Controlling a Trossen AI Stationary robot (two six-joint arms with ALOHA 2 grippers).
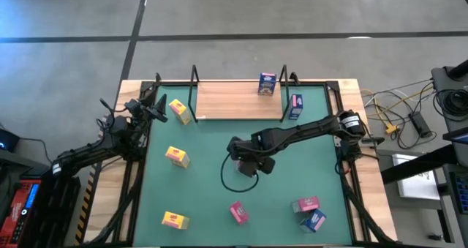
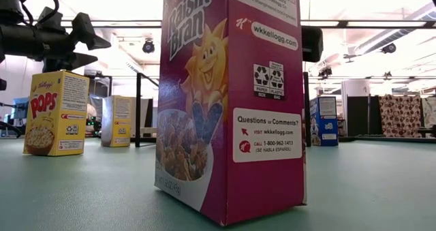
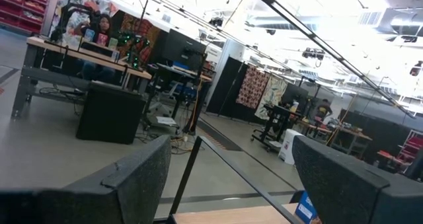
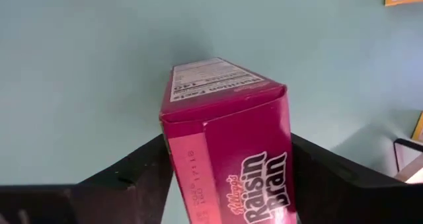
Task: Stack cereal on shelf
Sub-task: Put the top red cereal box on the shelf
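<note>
Nearest, the right gripper [image 1: 247, 162] at mid-table pinches a pink Raisin Bran box [image 4: 228, 141] between its two fingers (box upright on the green table [image 1: 292, 175]). Farther back, the shelf [image 1: 238, 100] carries one blue box [image 1: 267, 84]. Left gripper [image 1: 155, 110] waits beside the shelf, jaws spread.

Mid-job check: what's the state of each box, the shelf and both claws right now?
right claw: shut on held pink box, mid-table.
left claw: open, empty, at the table's left side.
shelf: carries only the shelved blue box.
second blue box: on the table, by the shelf's right end.
yellow boxes: on the table.
front pink box: upright on the table.
other pink box, third blue box: side by side on the table.
</note>
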